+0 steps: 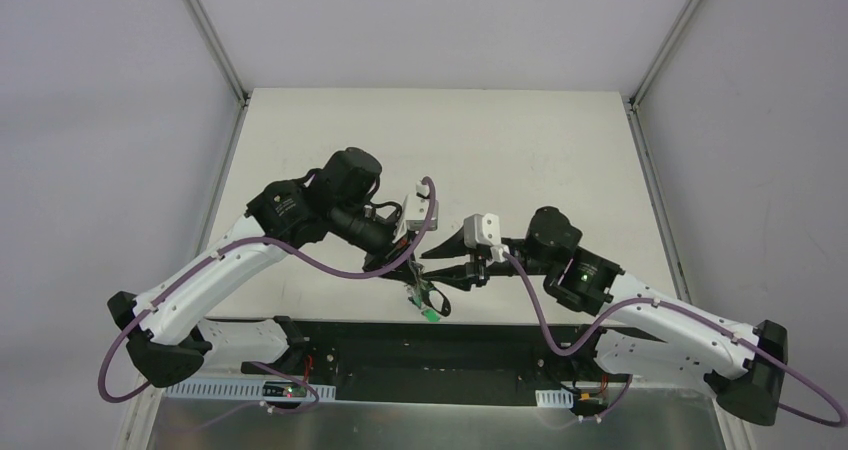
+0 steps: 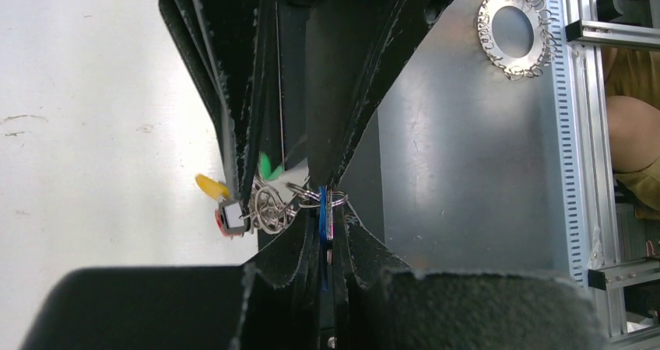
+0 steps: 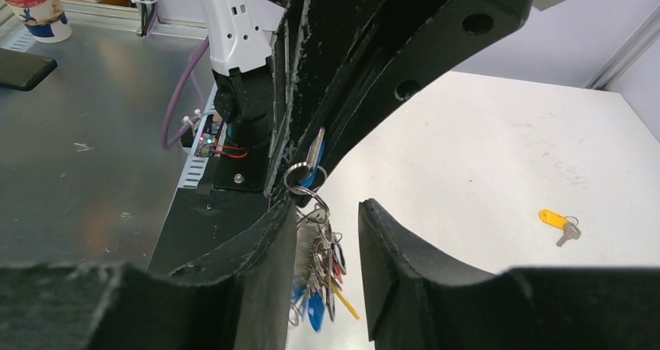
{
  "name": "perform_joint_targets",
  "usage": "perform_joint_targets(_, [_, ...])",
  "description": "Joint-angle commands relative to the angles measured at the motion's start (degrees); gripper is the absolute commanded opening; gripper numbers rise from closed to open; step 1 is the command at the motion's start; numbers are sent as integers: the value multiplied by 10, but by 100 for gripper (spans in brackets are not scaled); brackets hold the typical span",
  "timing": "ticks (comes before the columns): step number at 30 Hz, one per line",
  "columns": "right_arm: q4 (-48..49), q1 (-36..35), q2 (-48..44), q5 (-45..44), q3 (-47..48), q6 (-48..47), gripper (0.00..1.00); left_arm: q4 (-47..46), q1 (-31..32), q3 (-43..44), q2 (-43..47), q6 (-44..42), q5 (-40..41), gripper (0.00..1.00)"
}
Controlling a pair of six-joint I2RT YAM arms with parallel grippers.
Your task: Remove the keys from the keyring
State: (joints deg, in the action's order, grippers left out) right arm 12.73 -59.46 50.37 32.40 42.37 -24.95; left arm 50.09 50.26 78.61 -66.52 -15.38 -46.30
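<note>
Both arms meet above the bench's [image 1: 520, 150] near edge. The left gripper [image 2: 324, 232] is clamped on a blue key [image 2: 322, 210]. The keyring [image 3: 299, 176] and remaining keys [image 3: 321, 268] hang between the right gripper's [image 3: 328, 210] parted fingers. Only the right wrist view shows a loose yellow key [image 3: 554, 219] lying on the bench.

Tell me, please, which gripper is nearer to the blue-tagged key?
Left. The left gripper is shut on the blue-tagged key itself; the right gripper is open, straddling the bunch beside it.
</note>
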Motion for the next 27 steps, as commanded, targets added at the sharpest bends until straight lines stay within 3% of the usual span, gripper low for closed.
perform_joint_targets(1, [20, -1, 18, 29, 37, -13, 41, -4, 3, 32, -1, -15, -38, 0])
perform_joint_targets(5, [14, -1, 30, 53, 46, -12, 31, 1, 2, 38, -6, -23, -30, 0])
perform_joint_targets(10, [-8, -1, 14, 43, 36, -8, 0, 8, 2, 45, -2, -47, 16, 0])
perform_joint_targets(17, [4, 0, -37, -44, -4, 21, 0, 11, 2, 42, -3, -85, 90, 0])
perform_joint_targets(27, [203, 0, -39, -109, -68, 185, 0, 11, 9, 24, -3, -131, 117, 0])
